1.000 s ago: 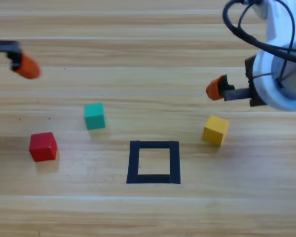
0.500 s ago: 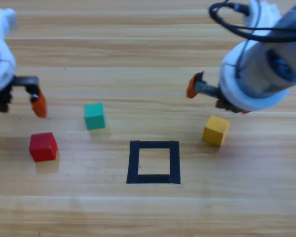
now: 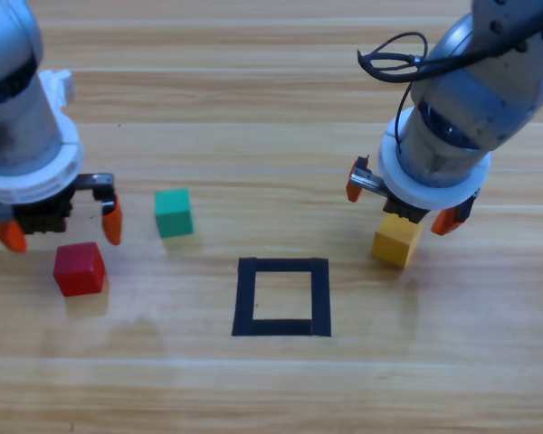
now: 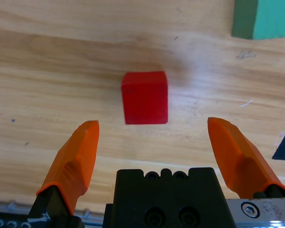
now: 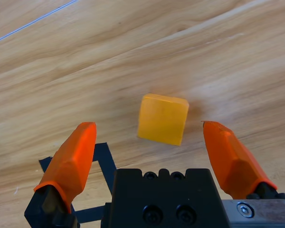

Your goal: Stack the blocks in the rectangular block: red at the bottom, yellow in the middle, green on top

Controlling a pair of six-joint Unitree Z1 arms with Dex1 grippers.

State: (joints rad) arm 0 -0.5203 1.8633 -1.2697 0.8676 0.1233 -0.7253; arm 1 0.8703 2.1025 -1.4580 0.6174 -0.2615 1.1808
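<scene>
Red cube (image 3: 79, 268): small, matte, probably light and rigid; flat opposite faces should take a pinch low across the sides without slipping. It sits well left of the black square outline (image 3: 281, 297), bare wood inside. Green cube (image 3: 173, 212) lies up-left of the outline, yellow cube (image 3: 396, 239) up-right of it, all apart. Left gripper (image 3: 62, 225) hangs just above the red cube, jaws spread wide, nothing held. Right gripper (image 3: 404, 201) poised over the yellow cube, jaws likewise spread, empty.
</scene>
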